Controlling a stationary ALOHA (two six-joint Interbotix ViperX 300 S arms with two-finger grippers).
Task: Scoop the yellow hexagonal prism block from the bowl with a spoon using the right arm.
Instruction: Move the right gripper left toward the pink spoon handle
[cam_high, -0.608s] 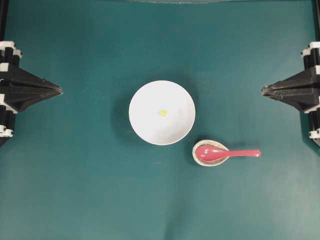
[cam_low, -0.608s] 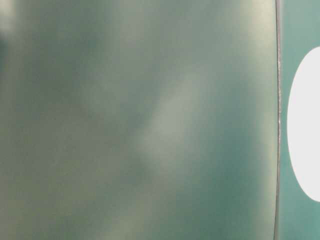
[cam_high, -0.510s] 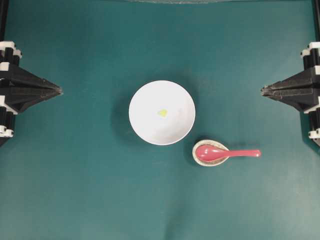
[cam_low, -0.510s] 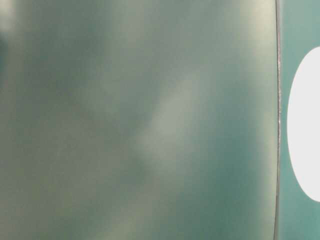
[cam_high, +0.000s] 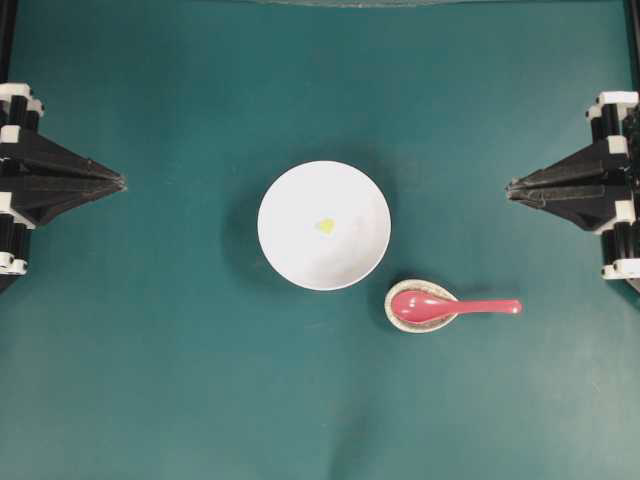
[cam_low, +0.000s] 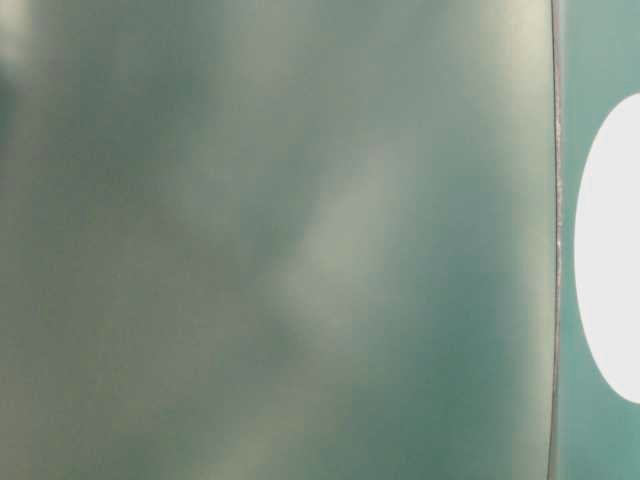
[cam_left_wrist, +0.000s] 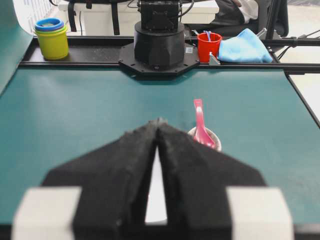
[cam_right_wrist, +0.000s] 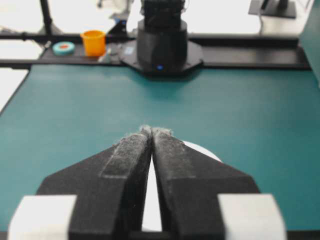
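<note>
Right claw (cam_high: 512, 187) has edged inward from the bench edge, tips together, empty; left claw (cam_high: 118, 182) likewise pinched; spoon (cam_high: 450, 306) untouched on its rest; approach just beginning.

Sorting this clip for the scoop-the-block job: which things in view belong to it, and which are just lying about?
Belongs to the job:
- yellow block, lying in the white bowl
- red spoon
- right end effector

Just lying about:
- speckled spoon rest under the spoon's scoop
- left end effector
- stacked cups, red cup, blue cloth, orange cup
</note>
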